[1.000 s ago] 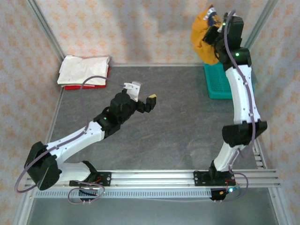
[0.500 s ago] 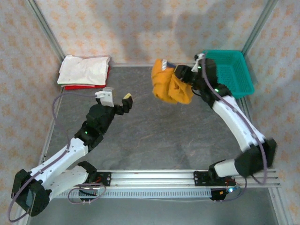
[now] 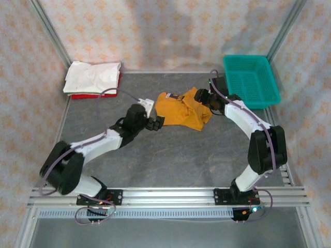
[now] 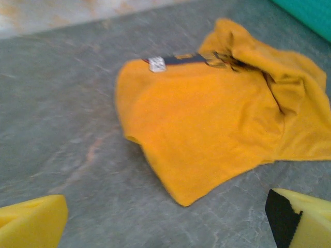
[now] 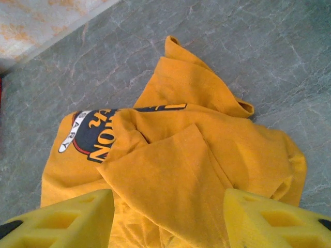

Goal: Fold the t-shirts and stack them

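I am seeing the orange shirt (image 3: 181, 109) lying crumpled on the table (image 3: 181, 155), toward the middle of the far edge, with its print partly showing. The white shirt (image 3: 93, 77) is lying folded on the red shirt (image 3: 85, 95) in the far left corner. The right gripper (image 5: 168, 219) is hanging just over the orange shirt, jaws apart, gripping nothing. The left gripper (image 4: 165, 217) is moving beside it, jaws spread wide and empty. The basket (image 3: 252, 82) is sitting in the far right corner.

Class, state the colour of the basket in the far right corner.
Teal; the basket shows best in the top external view.
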{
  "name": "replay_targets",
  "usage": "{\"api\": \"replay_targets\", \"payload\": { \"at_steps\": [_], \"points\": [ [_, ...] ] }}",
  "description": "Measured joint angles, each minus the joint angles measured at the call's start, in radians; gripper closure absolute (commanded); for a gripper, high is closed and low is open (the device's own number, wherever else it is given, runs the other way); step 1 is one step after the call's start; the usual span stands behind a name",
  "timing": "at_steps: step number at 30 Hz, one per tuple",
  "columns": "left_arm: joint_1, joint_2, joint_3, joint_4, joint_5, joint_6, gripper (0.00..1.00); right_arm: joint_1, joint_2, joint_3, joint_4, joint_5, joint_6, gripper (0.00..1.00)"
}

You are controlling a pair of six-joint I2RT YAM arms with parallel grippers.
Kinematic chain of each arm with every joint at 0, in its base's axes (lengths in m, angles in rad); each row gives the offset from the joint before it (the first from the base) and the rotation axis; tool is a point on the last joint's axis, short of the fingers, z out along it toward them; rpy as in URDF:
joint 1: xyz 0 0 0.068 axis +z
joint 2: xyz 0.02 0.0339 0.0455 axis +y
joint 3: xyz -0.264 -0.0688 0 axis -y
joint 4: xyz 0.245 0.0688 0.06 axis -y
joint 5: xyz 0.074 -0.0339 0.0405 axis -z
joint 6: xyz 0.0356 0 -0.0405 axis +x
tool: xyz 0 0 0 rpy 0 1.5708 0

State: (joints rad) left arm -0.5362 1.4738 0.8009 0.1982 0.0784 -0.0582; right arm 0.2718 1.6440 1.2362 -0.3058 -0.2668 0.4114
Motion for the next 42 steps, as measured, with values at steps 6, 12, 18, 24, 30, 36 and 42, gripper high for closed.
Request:
{"api": "replay_targets", "payload": {
  "at_steps": [6, 12, 18, 24, 30, 36, 42],
  "points": [
    [-0.036, 0.23, 0.087, 0.032, 0.043, 0.002, 0.11, 0.024, 0.113, 0.001, 0.019, -0.053, -0.013, 0.43],
    [-0.058, 0.3, 0.054, 0.076, 0.044, -0.034, 0.35, 0.066, 0.213, 0.027, 0.018, -0.059, -0.048, 0.72],
    [-0.058, 0.312, 0.052, 0.082, -0.034, -0.067, 0.77, 0.065, 0.228, 0.06, 0.016, -0.039, -0.067, 1.0],
    [-0.056, 0.195, 0.007, 0.043, -0.188, -0.078, 1.0, 0.065, 0.137, 0.06, -0.024, -0.033, -0.076, 1.0],
    [-0.044, 0.013, 0.007, 0.028, -0.254, -0.068, 0.91, 0.065, -0.073, 0.06, -0.031, -0.063, -0.072, 1.0],
    [-0.059, -0.051, -0.011, 0.054, -0.171, -0.01, 0.29, 0.065, -0.219, 0.058, 0.003, -0.112, 0.009, 1.0],
    [-0.138, -0.047, -0.103, 0.14, -0.085, 0.046, 0.23, 0.067, -0.276, 0.035, 0.094, -0.151, 0.156, 1.0]
  ]
}}
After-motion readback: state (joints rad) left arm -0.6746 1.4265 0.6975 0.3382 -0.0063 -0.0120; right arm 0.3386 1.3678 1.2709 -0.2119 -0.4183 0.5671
